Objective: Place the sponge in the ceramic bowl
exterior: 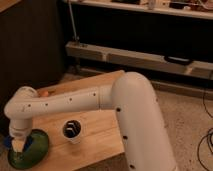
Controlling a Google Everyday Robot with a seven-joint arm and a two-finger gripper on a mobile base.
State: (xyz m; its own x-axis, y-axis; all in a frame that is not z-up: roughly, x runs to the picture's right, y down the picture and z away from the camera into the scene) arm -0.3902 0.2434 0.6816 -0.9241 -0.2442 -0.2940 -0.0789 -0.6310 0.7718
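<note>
The ceramic bowl (35,152) is a wide green dish at the table's front left corner, partly covered by my arm. My gripper (18,145) hangs at a slant over the bowl's left half. It is shut on the sponge (7,143), with the dark blue fingers on both sides of it just above the bowl's inside. I cannot tell whether the sponge touches the glaze.
A small white cup (72,130) stands on the wooden table (100,135) just right of the bowl. An orange carrot (44,93) peeks out behind my forearm at the table's far left. My big white arm (135,115) spans the table's right side. Dark shelving stands behind.
</note>
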